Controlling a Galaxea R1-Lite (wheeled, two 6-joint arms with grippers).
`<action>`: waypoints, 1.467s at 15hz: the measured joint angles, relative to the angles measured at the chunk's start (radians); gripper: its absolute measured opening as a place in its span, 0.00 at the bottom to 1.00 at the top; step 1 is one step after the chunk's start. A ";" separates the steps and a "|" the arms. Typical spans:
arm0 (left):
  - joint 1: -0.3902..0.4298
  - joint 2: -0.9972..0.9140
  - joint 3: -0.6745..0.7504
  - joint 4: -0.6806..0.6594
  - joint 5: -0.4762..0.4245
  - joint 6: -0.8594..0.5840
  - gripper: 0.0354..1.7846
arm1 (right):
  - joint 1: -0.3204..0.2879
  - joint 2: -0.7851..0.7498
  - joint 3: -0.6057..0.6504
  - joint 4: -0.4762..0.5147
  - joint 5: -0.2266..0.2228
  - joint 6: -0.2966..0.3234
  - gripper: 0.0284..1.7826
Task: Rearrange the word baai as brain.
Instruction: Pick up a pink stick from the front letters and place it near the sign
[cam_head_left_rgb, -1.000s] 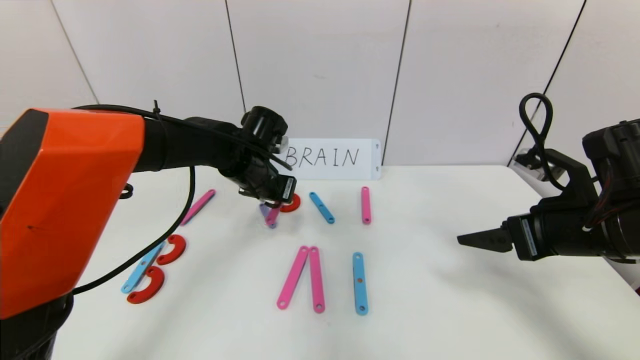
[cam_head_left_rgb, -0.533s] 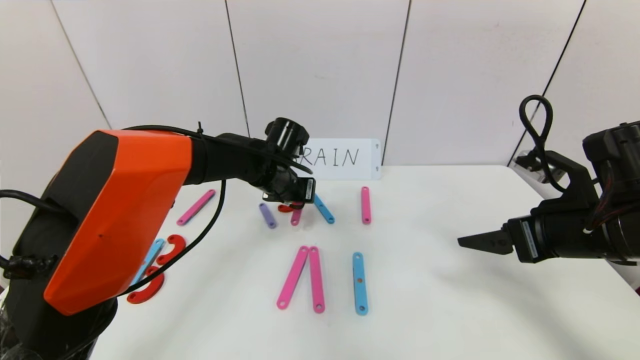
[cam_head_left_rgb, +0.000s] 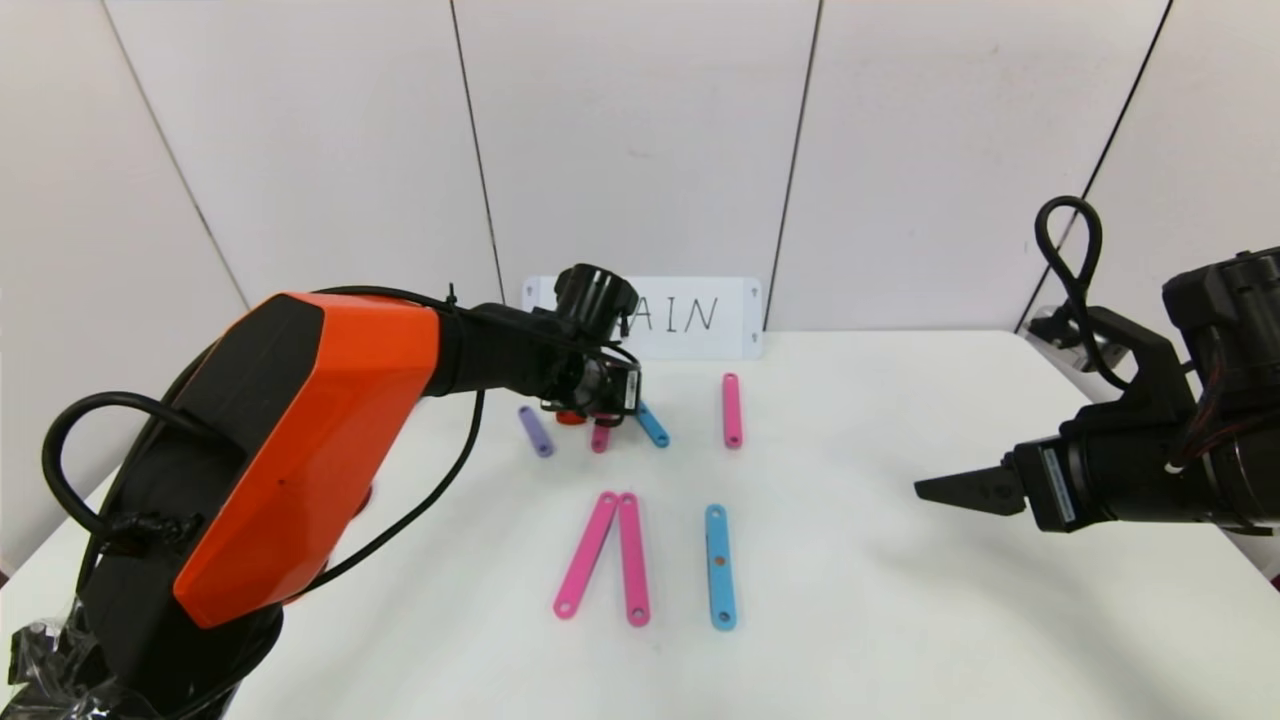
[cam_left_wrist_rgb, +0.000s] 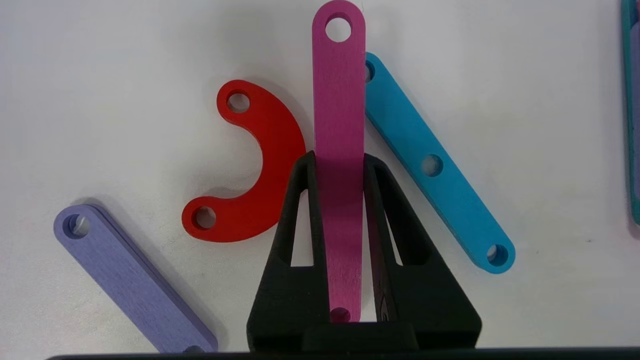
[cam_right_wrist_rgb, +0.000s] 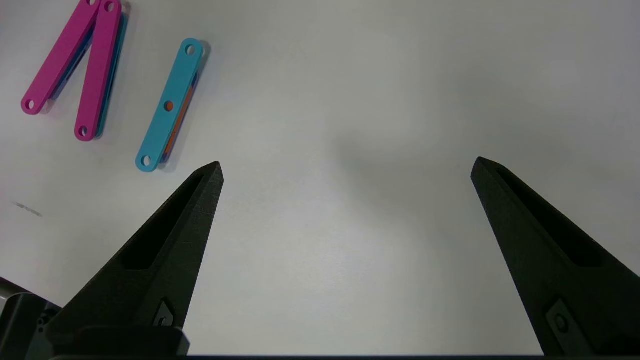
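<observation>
Pink strip (cam_left_wrist_rgb: 338, 150) sits clamped in our left gripper (cam_left_wrist_rgb: 340, 162), beside the red curve (cam_left_wrist_rgb: 260, 170). Our right gripper (cam_right_wrist_rgb: 345, 170) hovers with fingers spread wide.

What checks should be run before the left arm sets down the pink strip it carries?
1. Left pincer shut on the flat pink plastic strip: ok.
2. Strip straight between the fingers: ok.
3. Strip clear of the red C-shaped plastic curve: cannot tell, it shows right beside it.
4. Strip clear of the short blue plastic strip: not ok, its far end overlaps it.
5. Purple plastic strip apart from the held strip: ok.
6. Right pincer open, away from the work: ok.
</observation>
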 joint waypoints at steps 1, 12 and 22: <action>0.000 0.004 0.000 -0.001 0.000 0.000 0.14 | 0.000 0.000 0.000 0.000 0.000 0.000 0.98; 0.000 0.031 -0.004 -0.029 0.046 -0.005 0.14 | 0.001 0.000 0.004 0.000 0.000 -0.001 0.98; -0.008 0.035 -0.004 -0.030 0.042 0.000 0.14 | 0.004 0.000 0.005 0.000 -0.001 -0.001 0.98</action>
